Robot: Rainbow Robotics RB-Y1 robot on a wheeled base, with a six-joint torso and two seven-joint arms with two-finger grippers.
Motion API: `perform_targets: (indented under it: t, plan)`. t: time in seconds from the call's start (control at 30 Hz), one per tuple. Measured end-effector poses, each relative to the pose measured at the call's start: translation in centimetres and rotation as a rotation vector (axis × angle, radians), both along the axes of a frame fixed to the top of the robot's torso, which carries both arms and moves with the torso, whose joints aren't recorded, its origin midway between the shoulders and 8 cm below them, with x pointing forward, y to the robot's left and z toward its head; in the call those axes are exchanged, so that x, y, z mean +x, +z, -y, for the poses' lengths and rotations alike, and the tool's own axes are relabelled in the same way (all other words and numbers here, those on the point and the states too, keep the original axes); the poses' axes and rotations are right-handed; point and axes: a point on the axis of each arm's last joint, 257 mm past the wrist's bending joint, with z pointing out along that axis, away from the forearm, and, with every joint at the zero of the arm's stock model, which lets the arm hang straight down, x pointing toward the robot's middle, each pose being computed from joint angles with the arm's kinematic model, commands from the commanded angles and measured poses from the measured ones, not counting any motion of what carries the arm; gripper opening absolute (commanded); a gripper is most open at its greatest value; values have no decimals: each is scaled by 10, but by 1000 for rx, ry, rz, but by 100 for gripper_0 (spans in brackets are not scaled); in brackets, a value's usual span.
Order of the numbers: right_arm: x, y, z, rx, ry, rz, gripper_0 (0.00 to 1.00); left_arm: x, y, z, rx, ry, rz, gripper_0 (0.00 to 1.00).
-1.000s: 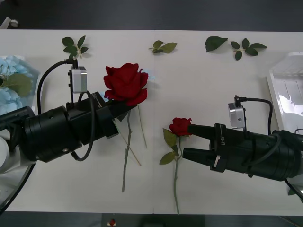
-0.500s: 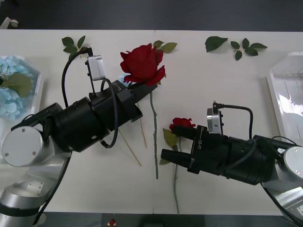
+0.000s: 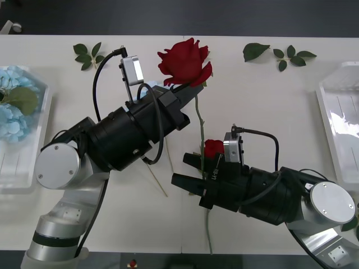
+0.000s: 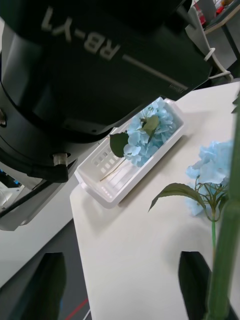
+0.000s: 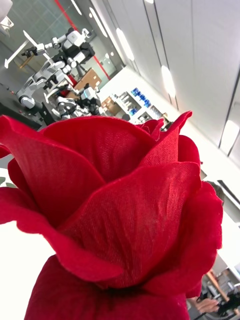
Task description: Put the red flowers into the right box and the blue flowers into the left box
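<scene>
My left gripper (image 3: 188, 92) is shut on the stem of a red flower, just under its bloom (image 3: 185, 60). The bloom is held up over the middle of the table, and its thin green stem (image 3: 199, 115) hangs down. The same bloom (image 5: 120, 220) looms close in the left wrist view. A second red flower (image 3: 212, 148) lies on the table, partly covered by my right gripper (image 3: 185, 170), which is open and raised above it. The left box (image 3: 17, 165) holds blue flowers (image 3: 14, 98). One more blue flower (image 4: 215, 165) lies on the table under my left arm. The right box (image 3: 339, 112) sits at the right edge.
Loose green leaf sprigs lie along the far edge of the table (image 3: 88, 54) (image 3: 255, 51) (image 3: 291, 56). A thin bare stalk (image 3: 158, 182) lies under my left arm. The two arms are close together mid-table, the left forearm (image 4: 100, 65) just ahead of the right wrist.
My left gripper has carried the red flower up, to the right and farther back. My right gripper has slid left past the red flower lying on the table, staying open.
</scene>
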Motion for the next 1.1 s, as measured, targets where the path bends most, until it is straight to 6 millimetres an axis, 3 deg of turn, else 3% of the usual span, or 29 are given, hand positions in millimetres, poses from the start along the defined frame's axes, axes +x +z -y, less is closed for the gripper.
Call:
perform_targets:
  t: [0.1,0.2,0.6,0.63,0.7,0.73,0.77,0.8,0.97,1.1]
  plan:
    - [1,-1,-2,-16,4,15,9,2,-2,2,5,7,-2,0]
    - [7,3,-1,-13,-11,25,0,3,-3,2,13,11,0,0]
    - [14,6,3,-12,-31,34,0,3,-3,2,12,11,0,1]
    - [14,6,3,-12,-31,34,0,3,-3,2,13,11,0,6]
    - [14,6,3,-12,-31,34,0,2,-4,0,11,7,-2,33]
    - [14,6,3,-12,-32,34,0,1,-4,-2,10,1,-5,56]
    - [14,6,3,-12,-32,34,0,0,-5,-4,9,-6,-9,70]
    - [15,7,4,-13,-34,35,0,-2,-6,-7,7,-16,-14,77]
    - [21,9,10,-14,-52,44,0,-9,-16,-30,23,-64,-46,100]
    - [26,11,15,-16,-66,51,0,-14,-23,-53,45,-99,-79,100]
